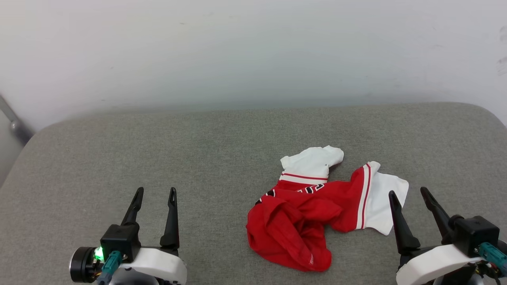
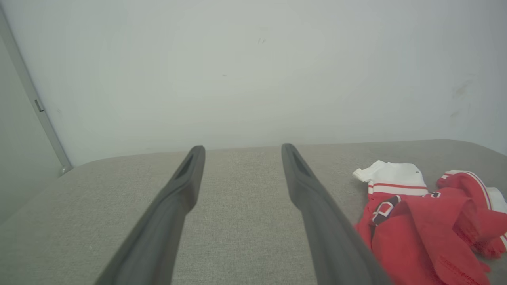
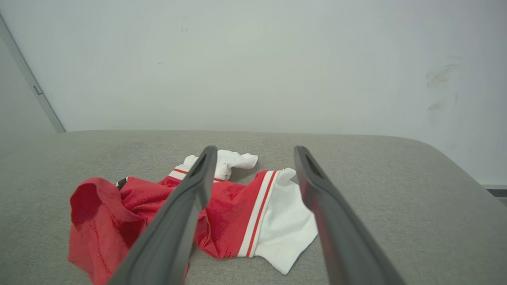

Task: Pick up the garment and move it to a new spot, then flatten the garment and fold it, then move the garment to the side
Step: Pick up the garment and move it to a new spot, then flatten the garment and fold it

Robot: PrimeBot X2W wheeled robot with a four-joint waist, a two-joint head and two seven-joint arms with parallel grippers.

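Red crumpled shirt (image 1: 301, 221) with white sleeves is lying at one o'clock; left gripper (image 1: 156, 190) and right gripper (image 1: 408, 192) are gaping empty; we are favouring pinching both sleeves.

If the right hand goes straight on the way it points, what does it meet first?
Can't be told: the garment's white sleeve end lies ahead of the right hand, between the open fingers, but height above the cloth is unclear; it might meet the garment or pass over it.
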